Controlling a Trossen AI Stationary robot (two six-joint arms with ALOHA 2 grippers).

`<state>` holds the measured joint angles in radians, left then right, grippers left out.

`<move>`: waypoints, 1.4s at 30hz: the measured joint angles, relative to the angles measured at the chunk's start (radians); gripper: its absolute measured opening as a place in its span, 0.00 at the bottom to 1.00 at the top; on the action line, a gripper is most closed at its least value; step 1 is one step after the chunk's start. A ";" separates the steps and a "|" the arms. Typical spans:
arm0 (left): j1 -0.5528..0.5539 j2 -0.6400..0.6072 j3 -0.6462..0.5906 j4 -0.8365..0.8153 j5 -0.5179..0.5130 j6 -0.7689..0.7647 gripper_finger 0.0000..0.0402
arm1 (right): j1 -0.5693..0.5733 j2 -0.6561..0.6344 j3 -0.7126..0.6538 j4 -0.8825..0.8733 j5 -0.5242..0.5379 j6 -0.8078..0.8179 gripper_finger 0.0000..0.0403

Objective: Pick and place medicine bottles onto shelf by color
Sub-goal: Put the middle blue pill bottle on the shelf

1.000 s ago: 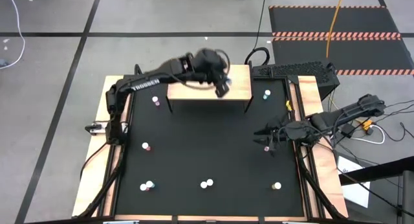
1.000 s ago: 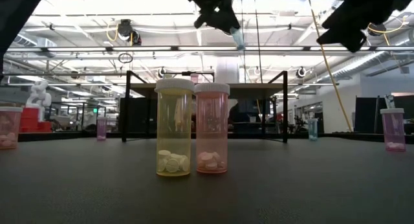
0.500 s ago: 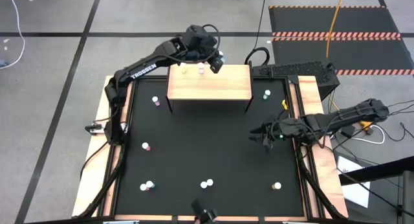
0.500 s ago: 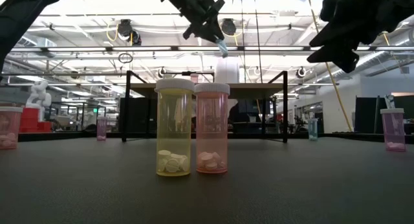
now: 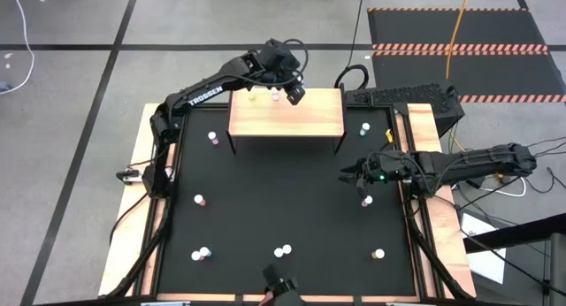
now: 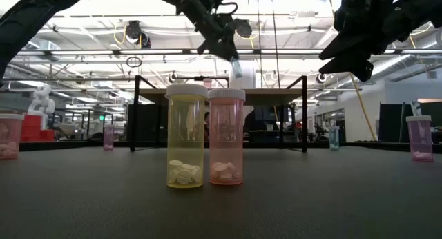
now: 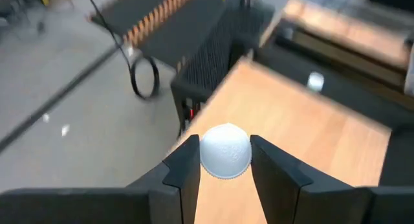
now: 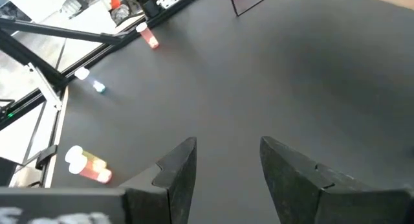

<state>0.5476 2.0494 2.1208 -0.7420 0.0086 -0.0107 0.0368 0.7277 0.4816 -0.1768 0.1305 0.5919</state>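
The light-wood shelf [image 5: 292, 120] stands at the table's far middle, with two small bottles, one yellowish [image 5: 252, 97] and one pink [image 5: 275, 95], standing along its far edge. My left gripper [image 5: 294, 92] hovers over that far edge, right of them, shut on a pale blue-green, white-capped bottle [image 7: 225, 151]. My right gripper [image 5: 347, 175] is open above the black mat at right of centre, with nothing between its fingers [image 8: 174, 169]. A pink bottle [image 5: 366, 201] stands just near of it. My left gripper pinches the bottle between its two fingers [image 7: 187, 162], on opposite sides at or just below the white cap [image 7: 226, 160]. The fingers slant downward toward the table's right side. The bottle's body [image 6: 235, 66] sticks out below the fingertips, tilted, clear of the shelf top.
More bottles stand on the mat: a blue-green one [image 5: 364, 127] right of the shelf, pink ones [image 5: 212, 136] [image 5: 200, 200] at left, pairs near the front edge [image 5: 200, 253] [image 5: 282, 250], a yellow one [image 5: 378, 253]. Black cable boxes [image 5: 402, 98] lie beyond the far right corner.
My left gripper has carried the bottle from over the shelf's right half toward the shelf's far edge and sunk a little, still shut on it. My right arm has swung a little toward the table's far and left sides, its fingers staying open.
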 joint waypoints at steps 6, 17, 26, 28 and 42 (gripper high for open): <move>-0.005 0.043 0.000 -0.032 -0.006 0.034 0.31 | -0.040 0.000 0.000 -0.005 -0.006 0.013 0.41; -0.009 0.054 0.000 -0.079 -0.034 0.177 0.31 | -0.057 0.000 0.000 -0.024 -0.004 0.052 0.41; -0.005 0.059 0.000 -0.074 -0.036 0.247 0.31 | -0.057 0.000 0.000 -0.024 -0.003 0.098 0.41; -0.001 0.059 0.000 -0.073 -0.036 0.256 0.31 | -0.057 0.000 0.000 -0.023 -0.002 0.104 0.41; 0.021 0.059 0.000 -0.075 -0.027 0.246 0.31 | -0.058 0.000 0.000 -0.023 0.007 0.141 0.41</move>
<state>0.5682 2.1082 2.1204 -0.8169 -0.0185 0.2353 -0.0208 0.7280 0.4812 -0.1994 0.1370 0.7332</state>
